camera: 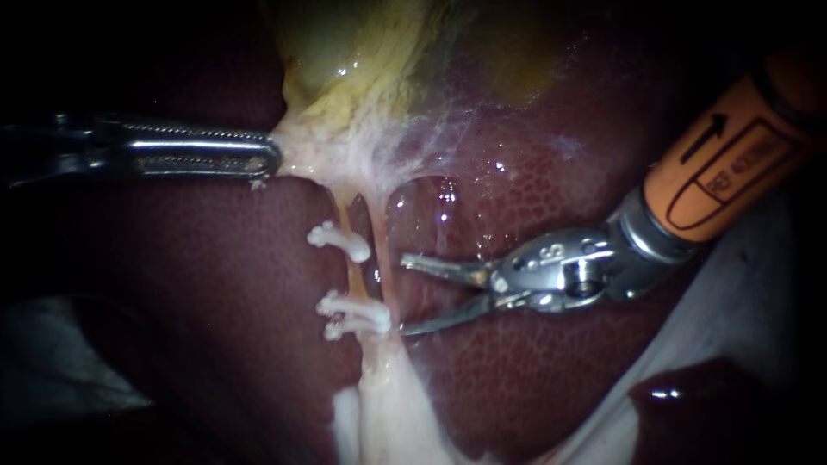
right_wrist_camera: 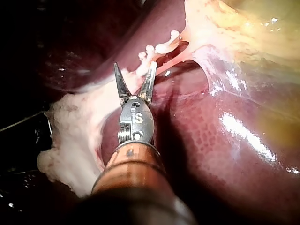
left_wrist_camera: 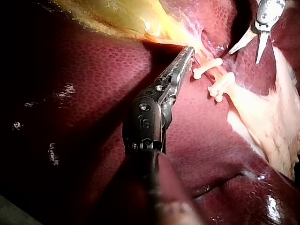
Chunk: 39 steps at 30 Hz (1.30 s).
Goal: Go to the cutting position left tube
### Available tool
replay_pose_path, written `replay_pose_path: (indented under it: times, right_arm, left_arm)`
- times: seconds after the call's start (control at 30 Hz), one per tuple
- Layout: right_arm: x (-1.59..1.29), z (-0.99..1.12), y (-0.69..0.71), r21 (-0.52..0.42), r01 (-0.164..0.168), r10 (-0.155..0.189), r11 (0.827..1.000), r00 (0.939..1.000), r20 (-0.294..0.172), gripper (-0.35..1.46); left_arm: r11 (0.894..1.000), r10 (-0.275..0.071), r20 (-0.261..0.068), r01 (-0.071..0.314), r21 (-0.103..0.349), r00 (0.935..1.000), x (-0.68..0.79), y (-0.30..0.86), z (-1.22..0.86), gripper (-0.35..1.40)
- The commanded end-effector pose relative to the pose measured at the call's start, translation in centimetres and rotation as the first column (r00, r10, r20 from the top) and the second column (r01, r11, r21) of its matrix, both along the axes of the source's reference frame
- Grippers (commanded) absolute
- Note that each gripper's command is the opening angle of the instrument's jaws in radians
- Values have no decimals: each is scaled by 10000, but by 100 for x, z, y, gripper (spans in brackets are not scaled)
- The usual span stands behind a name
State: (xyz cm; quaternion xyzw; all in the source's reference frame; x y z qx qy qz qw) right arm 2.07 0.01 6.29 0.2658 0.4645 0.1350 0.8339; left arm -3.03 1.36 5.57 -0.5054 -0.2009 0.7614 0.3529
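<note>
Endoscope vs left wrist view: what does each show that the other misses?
Endoscope only: the right instrument back to its orange shaft. Left wrist only: the left instrument from behind, hinge included. Both: left jaws shut on pale tissue, right jaws open beside the white clips on the left tube.

Right instrument (camera: 403,294), blades apart: bare liver (camera: 534,379) surface lies open beneath it and on both sides of its shaft, and the right tube (camera: 384,258) stands just ahead of the blade tips as the first obstacle. Beyond that strand, the left tube (camera: 356,277) shows one bare stretch, bounded toward the gallbladder (camera: 362,52) by a single clip (camera: 338,242) and on the far side by a pair of clips (camera: 353,313). Left instrument (camera: 274,159), jaws clamped on pale tissue (camera: 319,151) under the gallbladder, blocks the room farther up the tubes.
</note>
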Motion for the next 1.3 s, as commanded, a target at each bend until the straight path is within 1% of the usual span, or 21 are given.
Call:
replay_pose_path:
  times: [0.03,0.1,0.2,0.47,0.63,0.8,0.87,0.97,1.23,1.3]
  right_arm:
    - [2,1,0,32,-21,21,10000,10000,30,142]
    - [4,5,-1,96,-12,12,10000,10000,26,142]
    - [8,12,-2,275,-102,99,9996,9999,96,142]
    - [19,30,-5,496,-212,205,9985,9997,164,142]
    - [23,41,-7,596,-198,174,9980,9990,413,142]
    - [25,55,-11,583,-73,30,9983,9973,730,142]
    - [26,60,-12,613,-77,28,9981,9967,807,142]
    - [27,63,-12,601,-56,4,9982,9963,865,142]
    - [36,65,-10,596,-88,35,9982,9961,883,142]
    - [38,65,-10,629,-51,-4,9980,9963,858,142]
  left_arm:
    - [10000,-4,-4,4,1,10000,0,0,0,-35]
    - [10000,-5,-5,5,-1,10000,-1,0,0,-35]
    - [10000,-8,-8,8,-3,10000,-1,-1,1,-35]
    - [10000,-11,-10,11,-4,10000,-2,-1,1,-35]
    - [10000,-12,-11,12,-6,10000,-2,-1,1,-35]
    - [10000,-13,-13,13,-9,10000,-2,-1,1,-35]
    - [10000,-14,-13,14,-9,10000,-3,-1,1,-35]
    - [10000,-14,-13,14,-9,10000,-3,-1,1,-35]
    - [10000,-17,-16,17,-12,10000,-3,-2,1,-35]
    - [10000,-18,-17,18,-12,10000,-3,-2,1,-35]
